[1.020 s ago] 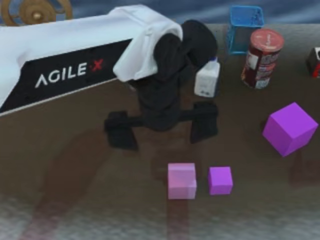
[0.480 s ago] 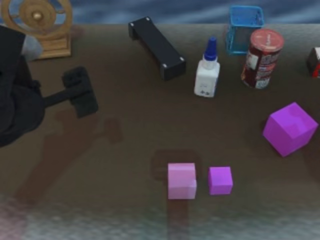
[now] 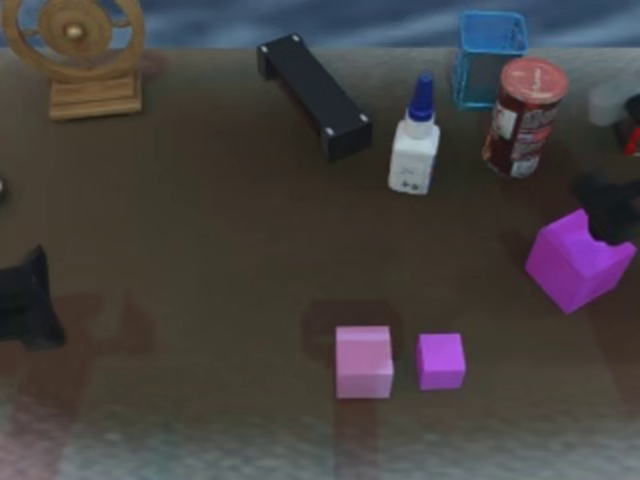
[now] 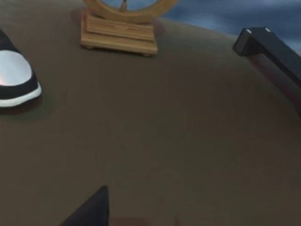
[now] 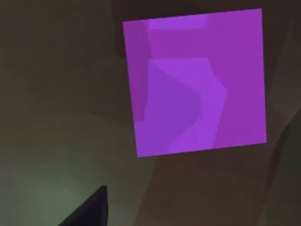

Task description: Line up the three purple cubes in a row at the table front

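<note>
Where right hand (image 3: 607,212) hovers: large matte cube (image 3: 578,262).

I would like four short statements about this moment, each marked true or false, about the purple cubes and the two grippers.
1. The pale lilac cube and the small purple cube sit side by side near the table front. True.
2. The large purple cube is already in the row with them. False: it lies apart, farther back at the table's right.
3. The right gripper is over the large purple cube. True; the right wrist view looks straight down on that cube.
4. The left gripper is holding the small purple cube. False: it is at the table's left edge, far from all cubes.
</note>
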